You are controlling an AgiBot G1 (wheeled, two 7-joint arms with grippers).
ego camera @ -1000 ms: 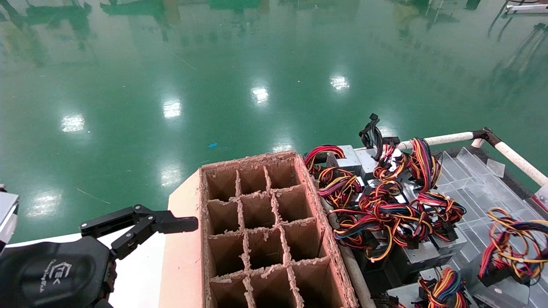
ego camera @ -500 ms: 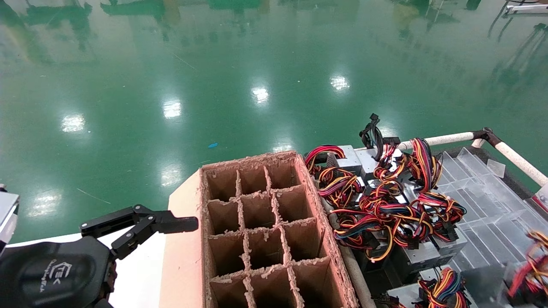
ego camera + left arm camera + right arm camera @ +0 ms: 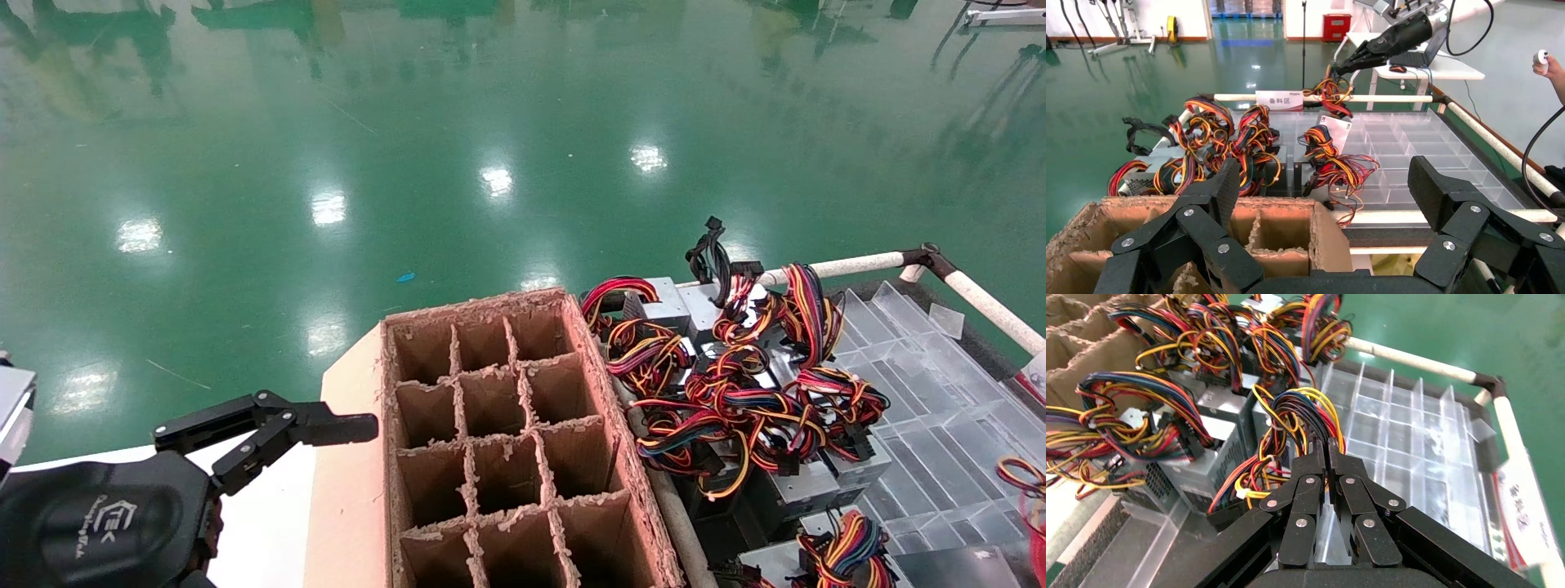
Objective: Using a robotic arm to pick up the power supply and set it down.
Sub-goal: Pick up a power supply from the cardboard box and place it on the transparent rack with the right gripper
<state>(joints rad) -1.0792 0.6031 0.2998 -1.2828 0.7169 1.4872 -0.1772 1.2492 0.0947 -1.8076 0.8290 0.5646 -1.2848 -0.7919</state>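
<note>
The power supply hangs in the air above the clear plastic tray, its wire bundle pinched between the closed fingers of the right gripper. In the head view only its grey corner and a wire loop show at the lower right. Other supplies lie heaped beside the cardboard divider box. The left gripper hovers parked near the box's left wall, fingers spread apart.

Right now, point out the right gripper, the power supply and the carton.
right gripper (image 3: 1326, 447): right wrist view, between its fingertips, shut on the wires.
power supply (image 3: 1338, 130): left wrist view, pale face of the hanging box.
carton (image 3: 474, 308): head view, far rim.
left gripper (image 3: 1324, 168): left wrist view, between its open fingertips.
</note>
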